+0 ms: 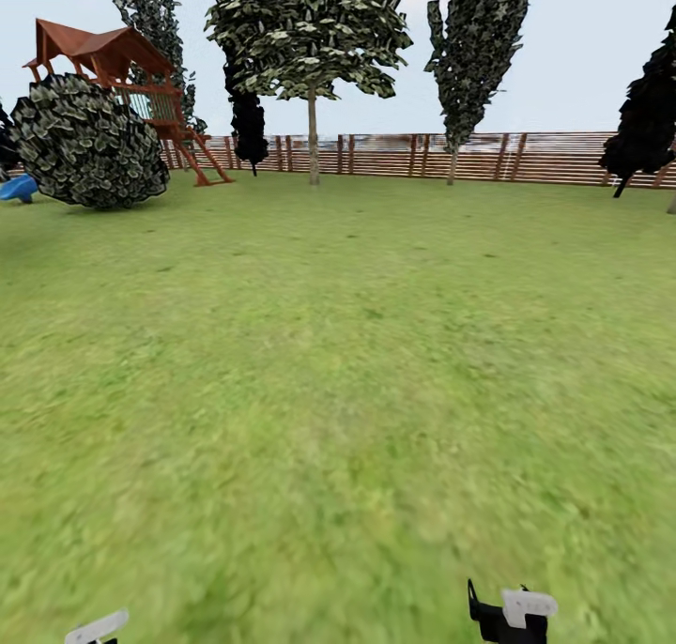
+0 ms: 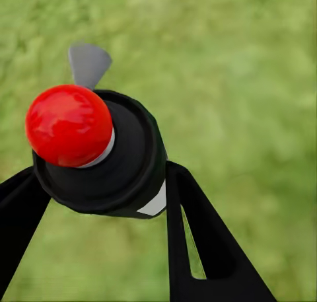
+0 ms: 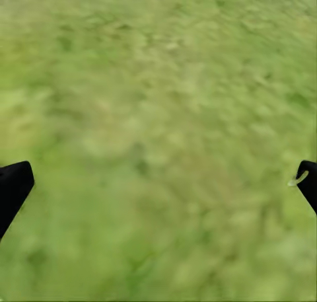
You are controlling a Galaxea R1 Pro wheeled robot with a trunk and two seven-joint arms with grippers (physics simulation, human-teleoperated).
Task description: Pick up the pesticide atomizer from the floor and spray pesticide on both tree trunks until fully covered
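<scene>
Left gripper clamped on pesticide atomizer | right gripper jaws apart over grass | risk: bottle slipping from the narrow hold while driving toward tree.

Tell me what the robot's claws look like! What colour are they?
They're black. The left gripper has two flat, smooth black fingers that widen toward the base, one with a narrow slot cut through it. The right gripper shows two dark black fingertips, one carrying a small pale ring-like mark. From the head camera, pale grey-white pieces sit on black parts near each arm's end.
</scene>
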